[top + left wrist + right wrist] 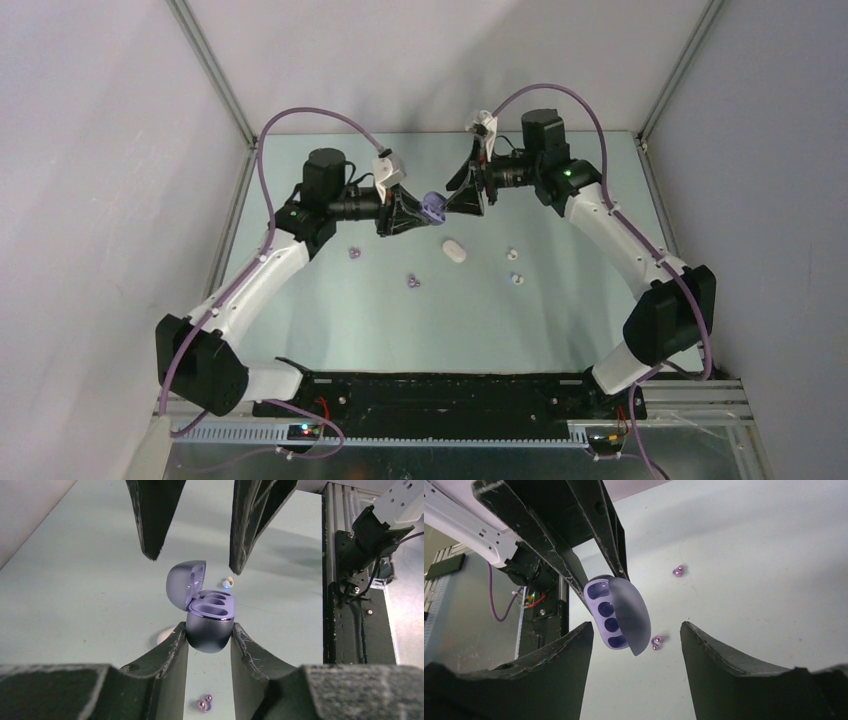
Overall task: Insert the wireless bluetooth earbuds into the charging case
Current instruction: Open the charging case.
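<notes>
My left gripper (209, 632) is shut on the base of a lilac hinged case (210, 630), held above the table with its lid (182, 582) up and its sockets empty. My right gripper (636, 624) stands open around that lid (631, 615), and neither finger touches it. The white charging case (455, 249) lies on the table below, half hidden behind my left finger in the left wrist view (165, 636). Two white earbuds (512, 255) (516, 279) lie to its right; one earbud (227, 583) shows past the lid.
Tiny lilac buds lie loose on the table, one (353, 253) at the left and one (413, 282) nearer the middle, the latter under my left fingers (204, 703). Grey walls close in the table on both sides and at the back.
</notes>
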Robot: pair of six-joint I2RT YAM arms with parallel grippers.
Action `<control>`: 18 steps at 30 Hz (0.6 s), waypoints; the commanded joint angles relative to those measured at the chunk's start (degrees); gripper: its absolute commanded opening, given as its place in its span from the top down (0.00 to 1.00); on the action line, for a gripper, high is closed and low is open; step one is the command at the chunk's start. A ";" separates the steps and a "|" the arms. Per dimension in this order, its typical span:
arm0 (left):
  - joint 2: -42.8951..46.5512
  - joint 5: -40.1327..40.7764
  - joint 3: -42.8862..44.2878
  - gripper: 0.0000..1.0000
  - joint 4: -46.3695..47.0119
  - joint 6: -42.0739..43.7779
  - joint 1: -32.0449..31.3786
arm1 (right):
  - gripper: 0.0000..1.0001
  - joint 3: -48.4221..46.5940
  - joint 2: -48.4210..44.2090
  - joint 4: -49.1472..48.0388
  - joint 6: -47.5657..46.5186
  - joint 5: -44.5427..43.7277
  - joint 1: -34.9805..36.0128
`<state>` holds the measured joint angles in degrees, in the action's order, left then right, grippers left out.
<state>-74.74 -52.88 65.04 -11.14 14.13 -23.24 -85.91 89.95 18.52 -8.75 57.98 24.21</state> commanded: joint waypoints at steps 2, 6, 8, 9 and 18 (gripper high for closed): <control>0.21 -1.95 1.72 1.00 3.39 -2.11 0.57 | 0.32 -2.65 2.05 2.04 -3.04 1.21 1.25; 0.15 -2.04 1.58 1.00 3.83 -2.27 0.55 | 0.40 -2.60 2.83 1.98 -3.06 0.52 1.31; 0.19 -2.11 1.50 1.00 3.94 -2.47 0.57 | 0.48 -2.64 3.04 1.68 -2.93 0.90 1.35; 0.16 -2.13 1.39 1.00 4.00 -2.52 0.59 | 0.53 -2.78 3.15 1.43 -2.89 1.12 1.41; -1.74 0.30 2.40 0.68 4.02 -5.80 0.65 | 0.84 -3.21 2.60 1.19 -3.88 0.83 2.50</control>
<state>-75.53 -52.90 65.36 -9.34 10.35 -22.72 -86.30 93.03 20.73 -12.36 57.41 25.67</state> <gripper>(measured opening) 0.359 0.203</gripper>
